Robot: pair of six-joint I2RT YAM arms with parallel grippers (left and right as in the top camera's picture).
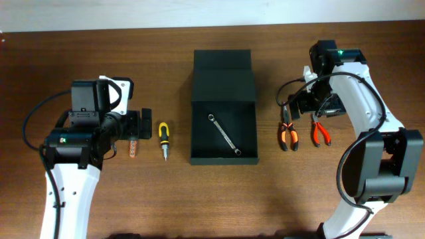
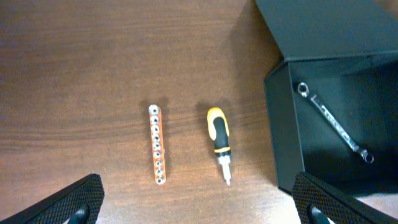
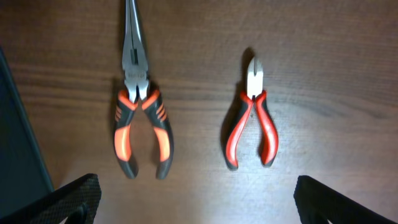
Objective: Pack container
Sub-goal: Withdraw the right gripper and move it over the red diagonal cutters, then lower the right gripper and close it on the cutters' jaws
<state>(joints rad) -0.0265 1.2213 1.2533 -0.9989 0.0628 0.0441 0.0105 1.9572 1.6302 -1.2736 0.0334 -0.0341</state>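
The container point(image 1: 224, 160) is a dark square box at the table's middle, with its flap lid point(image 1: 223, 73) open toward the back. A silver wrench point(image 1: 224, 134) lies inside it. In the left wrist view the container's wall point(image 2: 283, 124) and the wrench point(image 2: 333, 124) show at right. My left gripper point(image 2: 199, 205) is open and empty above a yellow-black screwdriver point(image 2: 219, 140) and an orange bit holder point(image 2: 157, 144). My right gripper point(image 3: 199, 202) is open and empty above orange-black long-nose pliers point(image 3: 140, 112) and red cutters point(image 3: 254, 118).
In the overhead view the screwdriver point(image 1: 163, 136) and bit holder point(image 1: 132, 147) lie left of the container. The pliers point(image 1: 287, 133) and cutters point(image 1: 321, 131) lie right of it. The table is brown wood. The container's edge point(image 3: 18, 143) shows at the left of the right wrist view.
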